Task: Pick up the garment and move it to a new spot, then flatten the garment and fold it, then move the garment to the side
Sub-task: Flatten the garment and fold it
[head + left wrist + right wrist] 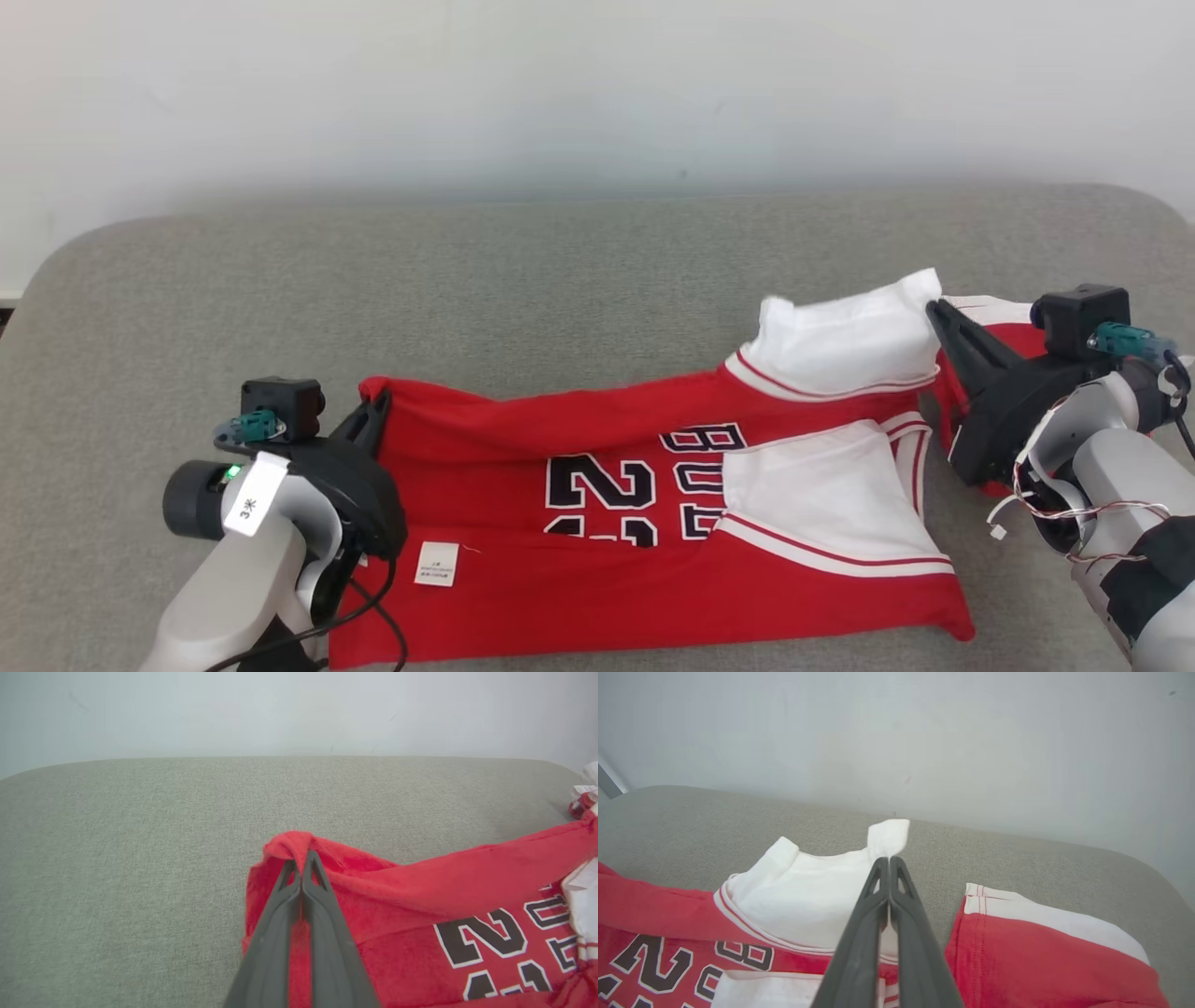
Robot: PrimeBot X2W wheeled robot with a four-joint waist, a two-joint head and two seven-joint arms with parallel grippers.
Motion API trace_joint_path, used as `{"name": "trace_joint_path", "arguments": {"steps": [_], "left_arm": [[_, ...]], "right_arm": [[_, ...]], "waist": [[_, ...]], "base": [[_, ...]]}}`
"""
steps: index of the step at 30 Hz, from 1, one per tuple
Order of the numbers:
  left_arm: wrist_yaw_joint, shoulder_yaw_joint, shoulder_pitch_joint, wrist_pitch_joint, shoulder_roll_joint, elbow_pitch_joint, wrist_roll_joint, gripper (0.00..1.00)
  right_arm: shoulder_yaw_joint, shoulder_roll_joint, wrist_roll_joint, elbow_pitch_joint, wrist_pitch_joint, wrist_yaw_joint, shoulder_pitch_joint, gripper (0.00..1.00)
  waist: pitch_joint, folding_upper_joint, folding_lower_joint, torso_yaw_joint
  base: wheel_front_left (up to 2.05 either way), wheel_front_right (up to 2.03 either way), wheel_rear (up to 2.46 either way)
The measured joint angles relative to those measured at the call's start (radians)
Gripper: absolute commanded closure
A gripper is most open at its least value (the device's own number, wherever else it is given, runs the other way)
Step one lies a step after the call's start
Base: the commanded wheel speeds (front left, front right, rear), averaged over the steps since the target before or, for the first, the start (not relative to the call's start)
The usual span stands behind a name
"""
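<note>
Garment (607, 485) spread between left fingers (278, 924) gripping its corner (292, 842), right fingers (866, 924) gripping sleeve (887, 835).

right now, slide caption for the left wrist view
Left end effector shut on a corner of the red jersey on a grey fabric surface

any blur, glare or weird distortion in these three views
Head view: soft even light, no glare, jersey print sharp. Left wrist view: the wide angle bows the grey surface's far edge, jersey weave crisp. Right wrist view: white sleeve bright with faint folds, no motion blur.
</note>
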Motion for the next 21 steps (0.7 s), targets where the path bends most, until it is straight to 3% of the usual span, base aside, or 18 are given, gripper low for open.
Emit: {"name": "trace_joint_path", "arguments": {"steps": [7,21], "left_arm": [[0.019,0.004,-0.041,-0.042,-0.013,-0.02,0.003,1.0],[0.035,0.033,0.077,-0.086,0.0,0.013,-0.017,1.0]], "right_arm": [[-0.002,-0.02,-0.001,-0.052,-0.029,-0.002,0.02,1.0],[0.087,-0.097,-0.026,-0.258,-0.073,-0.001,0.272,1.0]], "waist": [[0.011,0.0,0.0003,-0.023],[-0.001,0.0,0.0001,-0.019]], "base": [[0.0,0.0,0.0],[0.0,0.0,0.0]]}}
